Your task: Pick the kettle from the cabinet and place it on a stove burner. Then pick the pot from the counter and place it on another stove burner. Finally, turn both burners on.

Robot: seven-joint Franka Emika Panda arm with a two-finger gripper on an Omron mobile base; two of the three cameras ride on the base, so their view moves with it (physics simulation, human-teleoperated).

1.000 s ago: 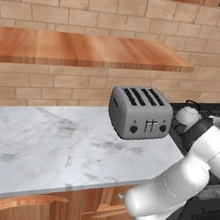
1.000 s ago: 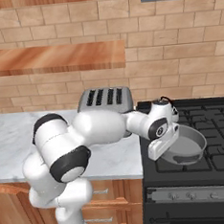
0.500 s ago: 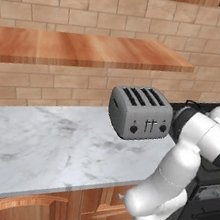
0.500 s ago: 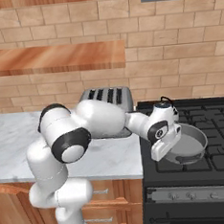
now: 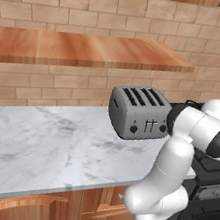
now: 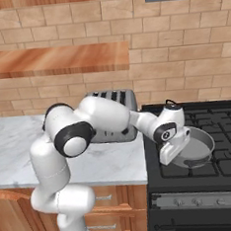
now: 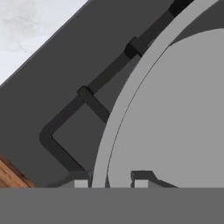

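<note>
Here the pot (image 6: 194, 149) is set on a front stove burner (image 6: 191, 165). The gripper (image 7: 111, 181) straddles its thin rim, fingers slightly apart. Stiff, smooth metal; best held by the rim.

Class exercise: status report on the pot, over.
Gripper low at pot rim, fingers astride the wall. Pot sits on front-left burner. Kettle behind the arm. Nothing in the way.
</note>
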